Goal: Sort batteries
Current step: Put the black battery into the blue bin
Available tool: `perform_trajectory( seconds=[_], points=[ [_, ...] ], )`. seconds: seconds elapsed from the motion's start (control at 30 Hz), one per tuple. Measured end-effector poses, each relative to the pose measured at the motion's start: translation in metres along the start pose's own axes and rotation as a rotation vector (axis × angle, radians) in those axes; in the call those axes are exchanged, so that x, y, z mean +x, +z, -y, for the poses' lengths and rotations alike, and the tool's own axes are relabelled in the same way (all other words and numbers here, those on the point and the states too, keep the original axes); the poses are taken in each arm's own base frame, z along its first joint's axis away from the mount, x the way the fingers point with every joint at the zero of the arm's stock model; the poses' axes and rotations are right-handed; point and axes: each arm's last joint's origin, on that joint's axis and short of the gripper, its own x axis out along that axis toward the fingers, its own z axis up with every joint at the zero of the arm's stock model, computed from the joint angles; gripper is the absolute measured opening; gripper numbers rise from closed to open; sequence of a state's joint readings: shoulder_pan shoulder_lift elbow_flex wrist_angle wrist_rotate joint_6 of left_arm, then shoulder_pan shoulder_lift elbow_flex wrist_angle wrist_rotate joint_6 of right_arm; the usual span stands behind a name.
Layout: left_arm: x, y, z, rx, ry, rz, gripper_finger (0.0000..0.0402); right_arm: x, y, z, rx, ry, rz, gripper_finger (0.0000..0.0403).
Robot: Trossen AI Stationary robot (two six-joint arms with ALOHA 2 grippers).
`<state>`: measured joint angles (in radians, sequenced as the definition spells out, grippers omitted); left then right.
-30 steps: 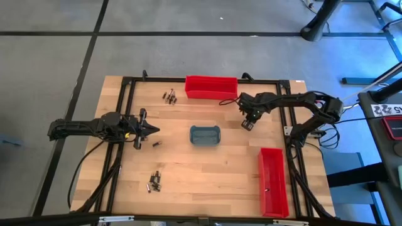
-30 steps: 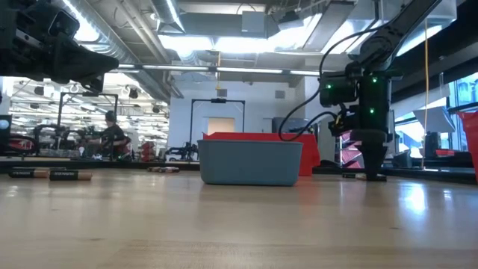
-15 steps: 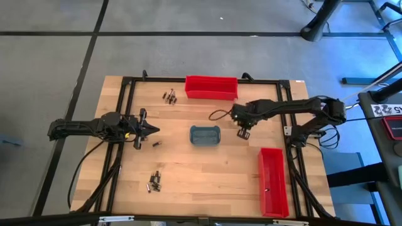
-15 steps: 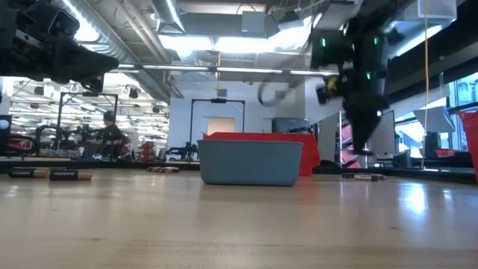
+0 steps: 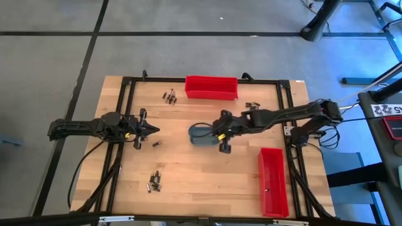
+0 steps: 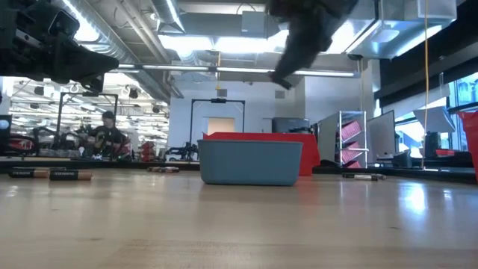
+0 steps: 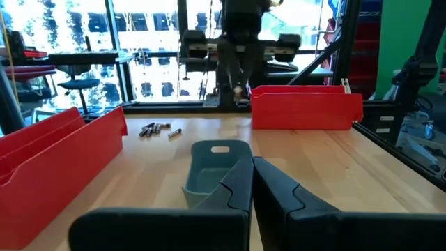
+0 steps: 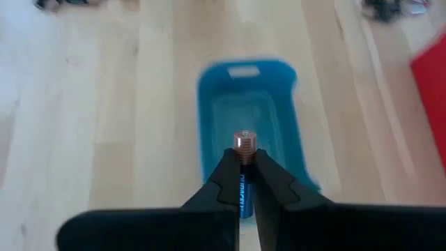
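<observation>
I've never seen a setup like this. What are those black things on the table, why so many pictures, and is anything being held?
They are two robot arms, each ending in a two-finger gripper. One picture looks straight down, one looks level across the table top, and two come from cameras on the wrists. On the wooden table lie two red bins, a small grey-blue tray and little clusters of loose batteries. The right gripper hangs at the tray, pinching one battery with a copper-coloured tip above it. The left gripper waits at the table's left side, shut and empty.
</observation>
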<state>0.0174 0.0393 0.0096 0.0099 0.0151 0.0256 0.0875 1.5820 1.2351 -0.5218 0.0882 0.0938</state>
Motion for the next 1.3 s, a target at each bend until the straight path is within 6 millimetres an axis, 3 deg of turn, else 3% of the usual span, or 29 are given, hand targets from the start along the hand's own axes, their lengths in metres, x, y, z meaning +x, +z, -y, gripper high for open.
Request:
perform_trajectory(
  seconds=[0.17,0.3,0.47,0.93,1.1,1.2,1.3],
  points=[
    [0.0,0.0,0.0,0.0,0.0,0.0,0.0001,0.034,0.012,0.002,-0.012,0.006,-0.061,0.0011],
    [0.0,0.0,0.0,0.0,0.0,0.001,0.0001,0.066,0.017,0.013,0.093,-0.017,-0.126,0.0015],
    [0.0,0.0,0.0,0.0,0.0,0.0,0.0001,0.099,0.006,0.027,0.129,-0.001,-0.228,0.0013],
    [0.0,0.0,0.0,0.0,0.0,-0.004,0.0001,0.139,-0.017,0.033,0.144,0.025,-0.351,0.0023],
    [0.0,0.0,0.0,0.0,0.0,-0.004,0.0001,0.141,-0.018,0.033,0.144,0.025,-0.348,0.0026],
    [0.0,0.0,0.0,0.0,0.0,-0.004,0.0001,0.141,-0.017,0.033,0.144,0.026,-0.342,0.0045],
    [0.0,0.0,0.0,0.0,0.0,-0.005,0.0001,0.141,-0.017,0.033,0.143,0.025,-0.344,0.0088]
  ],
)
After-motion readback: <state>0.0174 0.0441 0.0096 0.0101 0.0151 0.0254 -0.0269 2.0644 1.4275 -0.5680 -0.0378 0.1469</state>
